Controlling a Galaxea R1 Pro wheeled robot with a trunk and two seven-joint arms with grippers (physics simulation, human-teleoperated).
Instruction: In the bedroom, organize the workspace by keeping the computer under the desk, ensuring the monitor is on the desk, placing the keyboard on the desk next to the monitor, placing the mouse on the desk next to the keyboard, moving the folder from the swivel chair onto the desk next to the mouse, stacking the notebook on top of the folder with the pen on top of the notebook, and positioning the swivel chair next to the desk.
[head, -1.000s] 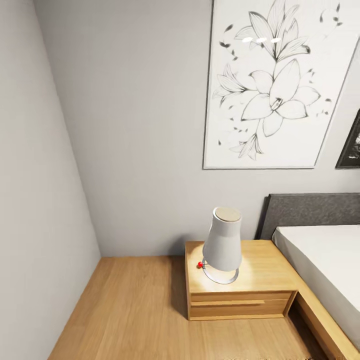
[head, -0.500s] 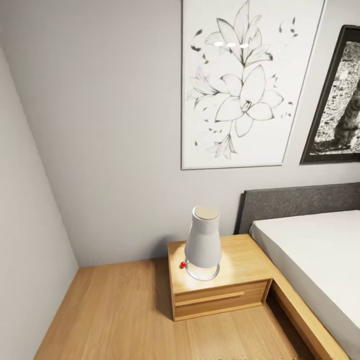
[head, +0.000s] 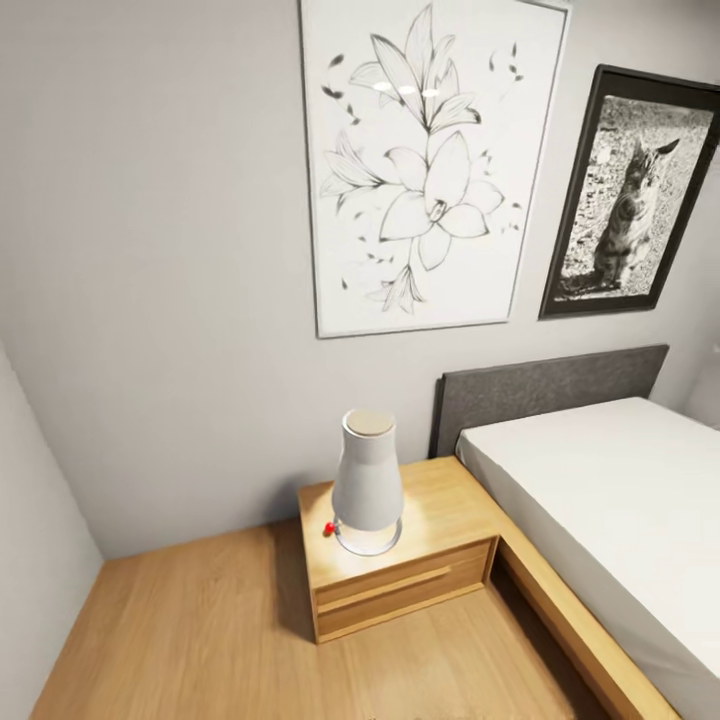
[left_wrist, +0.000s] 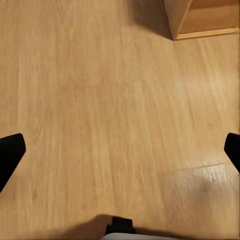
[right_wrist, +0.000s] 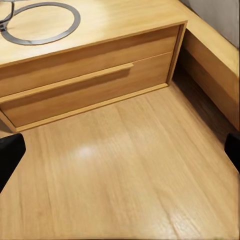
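Evidently we are in transit; none of the workspace things lie before us, so the desk, the folder and the rest must be somewhere else in the bedroom, and where we cannot tell.

Nearest, the left end effector hangs above the bare wooden floor, its two dark fingertips at opposite edges of its wrist view, spread wide with nothing between them; the right end effector is likewise splayed and empty, fingertips far apart, above floor just in front of the nightstand. We judge both are carried low and unloaded because nothing has to be gripped while we drive.

Next out, in the head view, the nightstand stands in the corner of the bed frame; on it a white lamp sits upright in a ring base, a small red knob beside it. Beyond lie the bed with its grey headboard, then the wall with a flower drawing and a framed cat photograph.

The right wrist view gives the drawer front and the lamp's ring base close up; the head view alone gives the lamp body and the pictures; the left wrist view adds a corner of the nightstand.
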